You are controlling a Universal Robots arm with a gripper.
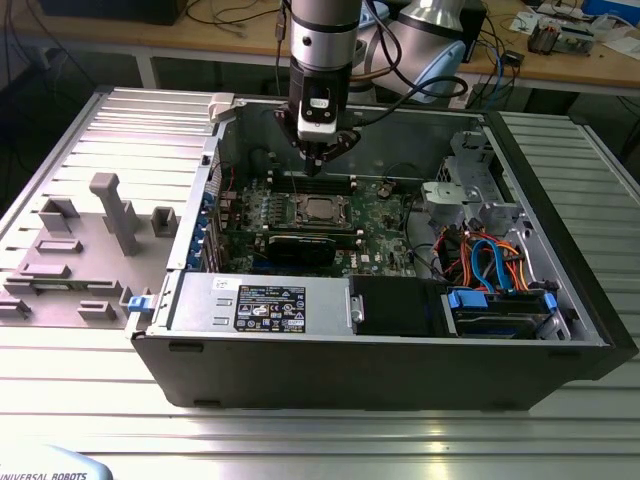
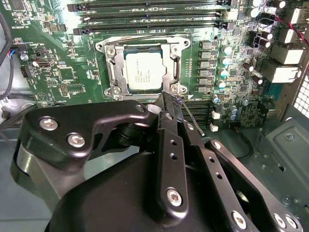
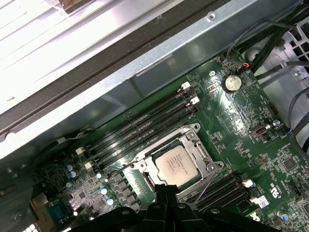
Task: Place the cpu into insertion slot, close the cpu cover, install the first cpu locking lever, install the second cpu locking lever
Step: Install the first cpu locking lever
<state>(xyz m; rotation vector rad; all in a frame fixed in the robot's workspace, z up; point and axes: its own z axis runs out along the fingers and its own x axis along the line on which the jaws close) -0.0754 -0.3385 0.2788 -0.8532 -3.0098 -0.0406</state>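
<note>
Pincer [image 2: 173, 101] clenched, empty, over open computer case [image 1: 380, 375], cpu [image 2: 144, 71] inside insertion slot [image 2: 185, 42], cpu cover [image 2: 117, 72] down

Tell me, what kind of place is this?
Probably a robotics lab or workshop. A robot arm hangs over an open computer case that sits on a ridged metal table. Behind them, a bench is cluttered with cables and electronics.

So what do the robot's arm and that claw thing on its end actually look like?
The arm is a silver-grey tube with black rings and a pale blue joint cap; a black cable loops behind it. The gripper is black, tapering, with a white patch; in the second wrist view its linked bars carry silver screws.
</note>
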